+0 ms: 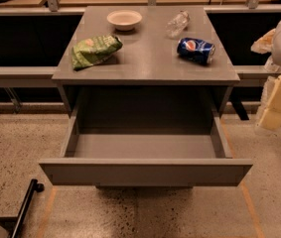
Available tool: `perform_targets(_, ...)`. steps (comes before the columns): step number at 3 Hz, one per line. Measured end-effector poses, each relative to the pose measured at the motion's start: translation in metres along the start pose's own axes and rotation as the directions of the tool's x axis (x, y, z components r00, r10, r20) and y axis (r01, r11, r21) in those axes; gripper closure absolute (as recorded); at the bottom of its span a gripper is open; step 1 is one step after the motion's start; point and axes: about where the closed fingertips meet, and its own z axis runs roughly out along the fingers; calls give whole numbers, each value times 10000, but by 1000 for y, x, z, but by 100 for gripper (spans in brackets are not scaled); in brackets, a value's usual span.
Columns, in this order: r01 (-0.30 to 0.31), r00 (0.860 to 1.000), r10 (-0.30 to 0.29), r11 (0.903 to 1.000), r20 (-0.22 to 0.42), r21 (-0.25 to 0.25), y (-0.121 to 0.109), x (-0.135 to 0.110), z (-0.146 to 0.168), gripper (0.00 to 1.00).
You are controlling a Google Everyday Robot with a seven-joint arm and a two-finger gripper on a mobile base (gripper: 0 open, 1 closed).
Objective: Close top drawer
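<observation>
A grey desk (pixel 150 63) seen from above and in front. Its top drawer (pixel 145 171) is pulled far out toward the viewer, the grey box open and bare inside, the plain front panel hanging over a speckled floor (pixel 269 202). On the desk lie a white bowl (pixel 124 19), a clear plastic bottle (pixel 177 24) on its side, a blue soda can (pixel 195 50) on its side and a green snack bag (pixel 95 51). The robot's cream-coloured hand (pixel 278 105) hangs at the right edge, beside the desk and apart from the drawer; whether it is released or clenched cannot be told.
</observation>
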Motion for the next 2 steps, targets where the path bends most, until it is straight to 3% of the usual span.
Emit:
perform_targets(1,0,10000,0,10000,0,0,0,0,0,0)
perform_targets(2,-4,10000,4,10000,59,47,-1,-1,-1,17)
